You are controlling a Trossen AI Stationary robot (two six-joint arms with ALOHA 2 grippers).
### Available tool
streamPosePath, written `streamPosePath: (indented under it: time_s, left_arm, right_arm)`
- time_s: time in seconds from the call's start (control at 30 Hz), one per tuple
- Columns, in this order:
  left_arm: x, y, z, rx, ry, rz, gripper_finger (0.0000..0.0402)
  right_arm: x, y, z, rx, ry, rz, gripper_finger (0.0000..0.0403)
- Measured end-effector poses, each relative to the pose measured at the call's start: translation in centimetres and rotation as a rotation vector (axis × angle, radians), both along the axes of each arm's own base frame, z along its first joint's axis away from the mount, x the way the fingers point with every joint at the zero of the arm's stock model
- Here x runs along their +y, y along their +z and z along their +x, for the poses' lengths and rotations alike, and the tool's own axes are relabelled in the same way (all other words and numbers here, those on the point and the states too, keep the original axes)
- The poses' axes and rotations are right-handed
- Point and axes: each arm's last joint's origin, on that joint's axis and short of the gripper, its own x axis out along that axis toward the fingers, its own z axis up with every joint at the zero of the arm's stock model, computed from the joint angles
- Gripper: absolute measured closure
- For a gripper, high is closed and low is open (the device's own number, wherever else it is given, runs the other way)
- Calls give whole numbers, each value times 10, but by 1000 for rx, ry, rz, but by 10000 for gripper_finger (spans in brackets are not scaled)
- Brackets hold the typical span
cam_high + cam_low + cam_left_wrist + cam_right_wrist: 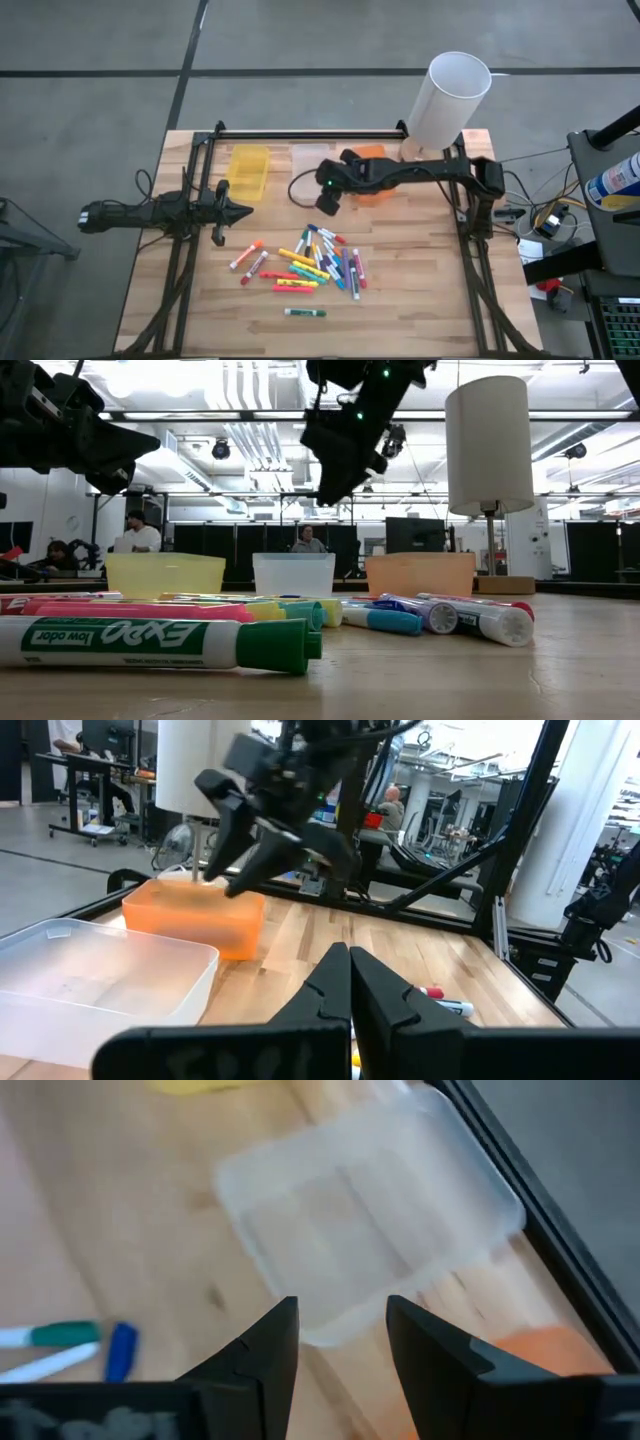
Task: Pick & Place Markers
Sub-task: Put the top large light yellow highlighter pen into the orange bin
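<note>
Several markers (pixel 312 264) in many colours lie flat and scattered on the wooden table's middle; one green-capped marker (pixel 304 313) lies alone nearer the front edge. In the low view that green marker (pixel 160 642) is closest. My right gripper (pixel 327 206) hangs in the air above the table, slanting down, between the markers and the clear bin (pixel 370 1210). Its fingers are open with nothing between them (pixel 340 1308). My left gripper (pixel 244 212) waits at the table's left, level and shut (pixel 350 955), holding nothing.
Three small bins stand in a row at the back: yellow (pixel 249 170), clear (pixel 308 160) and orange (pixel 195 915), the orange one partly under my right arm. A tall white cylinder (pixel 450 95) stands at the back right. People sit in the room beyond the table.
</note>
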Motion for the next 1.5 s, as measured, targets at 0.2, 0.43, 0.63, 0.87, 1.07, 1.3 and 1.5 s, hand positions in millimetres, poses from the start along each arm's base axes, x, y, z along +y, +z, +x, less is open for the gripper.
streamPosePath:
  time_s: [0.2,0.43,0.63,0.87,1.07,1.3,1.5]
  left_arm:
    - [0,0,0,0,1,0,401]
    - [0,0,0,0,0,0,401]
    - [0,0,0,0,0,0,401]
    - [0,0,0,0,0,0,401]
    - [0,0,0,2,2,0,401]
    - [0,-1,1,9,0,1,401]
    - [0,-1,1,12,0,1,401]
  right_arm:
    - [34,2,6,-10,156,-49,265]
    - [75,3,8,-36,257,-49,274]
    - [106,4,8,-87,302,13,278]
    - [128,-11,12,-92,324,120,279]
    - [142,-40,20,-32,379,213,282]
    - [152,-70,27,44,431,328,290]
    - [157,-79,28,64,460,383,300]
